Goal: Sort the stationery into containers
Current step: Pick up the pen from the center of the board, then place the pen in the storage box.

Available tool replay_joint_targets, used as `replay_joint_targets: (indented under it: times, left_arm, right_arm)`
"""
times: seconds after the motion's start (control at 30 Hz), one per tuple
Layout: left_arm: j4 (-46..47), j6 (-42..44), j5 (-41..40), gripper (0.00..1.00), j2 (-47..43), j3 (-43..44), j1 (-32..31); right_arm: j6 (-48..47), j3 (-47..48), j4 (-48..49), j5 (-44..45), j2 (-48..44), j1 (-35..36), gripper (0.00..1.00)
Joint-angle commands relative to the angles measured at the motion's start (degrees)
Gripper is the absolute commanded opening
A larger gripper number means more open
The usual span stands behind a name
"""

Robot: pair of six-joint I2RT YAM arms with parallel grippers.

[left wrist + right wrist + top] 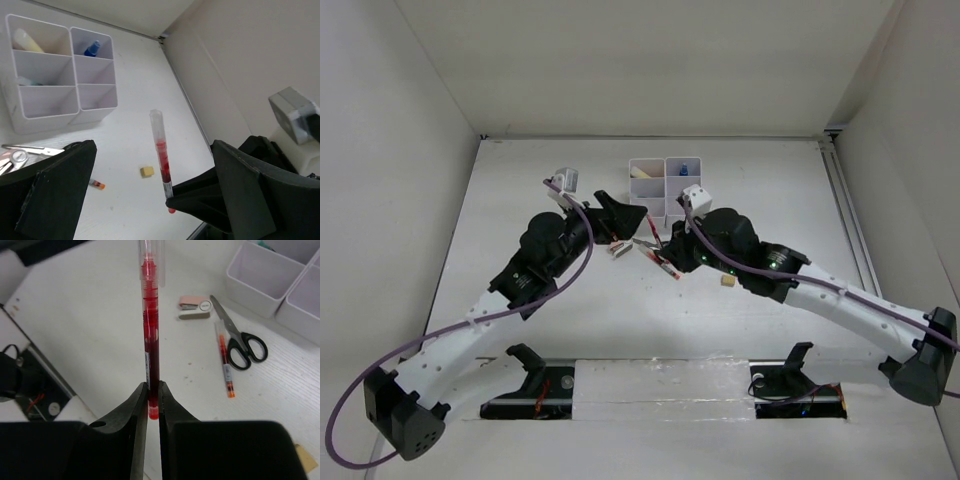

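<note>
Right claw (153,390) is pinched tight on the red pen (150,325), gripping it by one end. The clear barrel, full of red ink, stands crosswise to the claw's own line. The containers (270,277) sit up and to the right of that claw in its wrist view, past the black-handled scissors (241,342) and a second pen (225,365) lying flat on the table (90,330). So the held pen's long axis points wide of the block. I'd say it needs swinging round toward the open tops and tipping end-down before release, and the left arm is the one placed to do it, taking the pen from the right. Left claw (153,150) gapes wide, holding nothing, with its fingers either side of the pen in its own camera. The block is smooth white plastic with thin square walls. A blue-capped bottle (92,48) and a pale yellow bar (27,40) are in the far cells. A small yellow eraser (146,171) sits loose on the table.
</note>
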Motion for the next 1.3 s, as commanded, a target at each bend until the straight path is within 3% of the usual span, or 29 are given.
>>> replay_joint_targets:
  times: [0.0,0.2,0.33,0.37,0.4,0.5,0.53,0.63,0.67,0.7,0.73,0.8,1.0,1.17,1.27]
  left_arm:
    - [9.0,-1.3,5.4,1.0,0.8,-0.3,-0.1]
    - [12.5,-1.8,8.7,0.95,3.5,-0.8,-0.1]
    - [15.0,-2.3,10.0,0.8,5.5,-0.8,-0.1]
    - [15.6,-2.3,10.7,0.74,5.5,-0.3,-0.1]
    - [15.6,-2.3,11.5,0.57,6.2,-0.3,-0.1]
    - [15.6,-2.9,12.0,0.38,7.4,0.3,-0.1]
    - [15.6,-2.9,12.0,0.24,7.9,0.3,-0.1]
    - [14.9,-2.1,11.3,0.04,8.5,1.5,-0.1]
    - [14.4,-1.3,10.5,0.0,9.0,2.0,-0.1]
    - [13.1,0.1,9.8,0.0,9.6,3.1,-0.1]
    - [13.1,0.9,8.3,0.0,9.6,3.1,-0.1]
    - [12.6,2.5,5.9,0.0,10.9,3.8,-0.1]
    - [15.9,8.4,-6.7,0.0,18.1,5.6,-0.1]
    - [28.3,10.7,-16.4,0.0,25.3,6.2,1.2]
    - [29.6,8.5,-21.9,0.0,31.4,10.2,2.9]
  right_arm:
    - [0.9,0.0,6.9,-6.1,-3.4,-0.5,0.0]
    - [0.9,0.5,6.9,-7.6,-5.3,-0.5,0.0]
    - [0.9,1.1,7.4,-9.3,-5.3,-0.5,0.0]
    - [0.9,1.1,7.9,-8.8,-5.3,-0.5,0.0]
    - [0.9,1.1,7.9,-8.8,-5.3,-0.5,0.0]
    - [0.9,0.5,7.9,-7.9,-5.3,-0.5,0.0]
    - [0.9,0.5,7.9,-7.9,-5.3,-0.5,0.0]
    - [0.3,0.5,7.9,-8.4,-5.3,-0.5,0.0]
    - [0.3,0.5,7.9,-7.7,-5.3,-0.5,0.03]
    - [0.3,-0.3,7.9,-7.1,-6.1,-0.5,0.15]
    - [0.3,-0.9,7.9,-6.2,-7.1,-0.5,0.6]
    - [0.3,-2.6,7.2,-1.8,-8.5,-0.5,1.0]
    - [1.9,-4.7,-0.8,11.4,-14.5,-2.5,1.0]
    - [2.5,-8.1,-1.9,12.1,-20.4,-4.5,1.0]
    - [2.5,-9.9,-2.5,10.7,-21.7,-4.5,1.0]
